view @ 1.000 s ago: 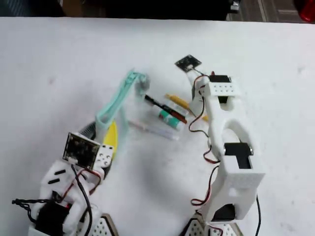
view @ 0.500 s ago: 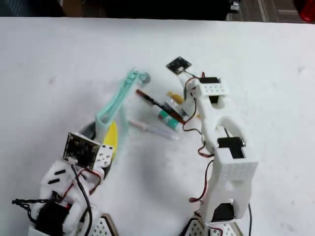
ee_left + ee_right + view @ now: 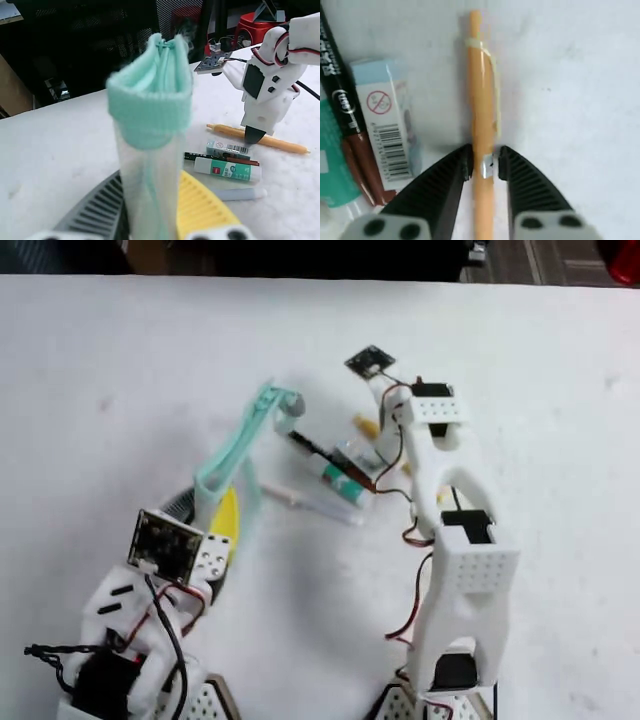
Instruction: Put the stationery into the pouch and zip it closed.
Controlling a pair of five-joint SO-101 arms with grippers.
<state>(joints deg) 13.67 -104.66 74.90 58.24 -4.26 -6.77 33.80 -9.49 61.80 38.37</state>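
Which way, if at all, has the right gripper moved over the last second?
Yes. In the high view the right gripper has shifted slightly left, toward the teal pouch, and now sits over the orange pen.

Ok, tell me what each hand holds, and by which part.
Left hand holds the pouch by its clear end. Right hand pinches the pen at mid-barrel.

One pouch (image 3: pixel 150 100), one orange pen (image 3: pixel 482 100), one eraser (image 3: pixel 385 120), one glue stick (image 3: pixel 227 169), one dark marker (image 3: pixel 342 115), one clear pen (image 3: pixel 240 194).
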